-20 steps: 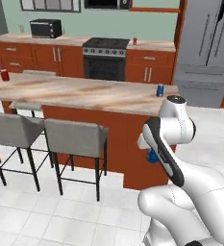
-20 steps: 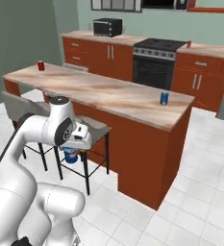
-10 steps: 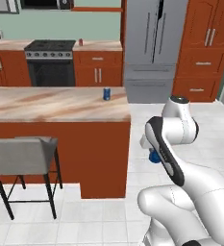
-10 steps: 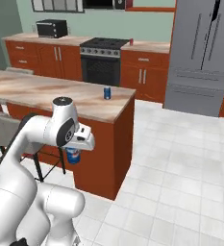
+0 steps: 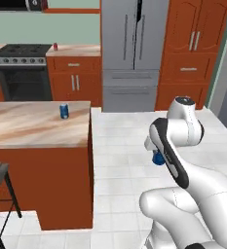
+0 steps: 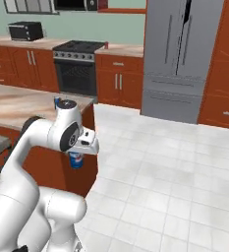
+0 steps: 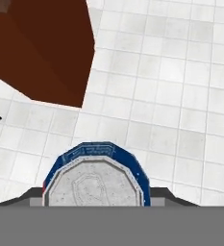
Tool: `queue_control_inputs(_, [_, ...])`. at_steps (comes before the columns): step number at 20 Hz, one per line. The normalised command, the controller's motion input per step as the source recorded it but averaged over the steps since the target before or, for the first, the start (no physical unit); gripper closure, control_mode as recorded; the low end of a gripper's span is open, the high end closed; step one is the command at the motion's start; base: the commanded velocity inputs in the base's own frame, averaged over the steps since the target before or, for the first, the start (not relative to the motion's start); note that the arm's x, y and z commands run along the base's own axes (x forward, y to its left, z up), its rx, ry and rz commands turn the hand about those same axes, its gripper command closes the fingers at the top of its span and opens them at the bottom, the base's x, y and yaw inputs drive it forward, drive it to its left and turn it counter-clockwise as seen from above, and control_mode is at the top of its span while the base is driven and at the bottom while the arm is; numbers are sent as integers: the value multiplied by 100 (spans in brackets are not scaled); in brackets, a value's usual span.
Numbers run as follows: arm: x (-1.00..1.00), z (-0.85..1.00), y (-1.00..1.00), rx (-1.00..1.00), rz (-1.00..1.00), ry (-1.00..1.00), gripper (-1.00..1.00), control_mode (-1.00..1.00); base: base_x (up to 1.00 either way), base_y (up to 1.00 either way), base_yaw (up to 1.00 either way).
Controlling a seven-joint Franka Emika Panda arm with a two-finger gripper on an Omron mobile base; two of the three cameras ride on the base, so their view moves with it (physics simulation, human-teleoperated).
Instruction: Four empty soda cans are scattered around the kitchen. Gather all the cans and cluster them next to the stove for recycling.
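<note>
- Since the task calls these cans empty, the blue can [image 7: 95,175] in the gripper [image 6: 76,158] is probably very light and thin-walled; a hard squeeze would likely dent it, and its smooth side may slip.
- The best hold, I judge, is across the round body around mid-height, keeping it upright, not at the silver top.
- The fingers are clenched on that blue can: in the right base view it hangs just under the hand, above the white tiled floor [image 6: 175,172], and in the hand view its silver top sits at the bottom.
- Three cans are visible: the held one, a second blue can [image 5: 64,111] standing upright on the island surface [image 5: 22,127], and a small red can [image 5: 55,46] on the back surface [image 5: 81,50].
- That red can stands just beside the stove's [image 5: 22,51] right edge, so it looks already placed.
- One stove, one fridge [image 5: 134,44], one microwave [image 6: 26,30].
- The held can is well apart from the stove.
</note>
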Motion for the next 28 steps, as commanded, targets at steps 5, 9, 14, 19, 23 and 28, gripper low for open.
queue_control_inputs(5, [0,0,0,0,0,0,100,100,95,-93,0])
queue_control_inputs(9, [0,0,0,0,0,0,100,100,100,-77,0])
queue_control_inputs(14, [0,0,0,0,0,0,100,100,100,-67,0])
queue_control_inputs(19, [0,0,0,0,0,0,100,100,100,-66,0])
queue_control_inputs(23, [0,0,0,0,0,0,100,100,100,-62,0])
queue_control_inputs(28, [0,0,0,0,0,0,100,100,100,-35,0])
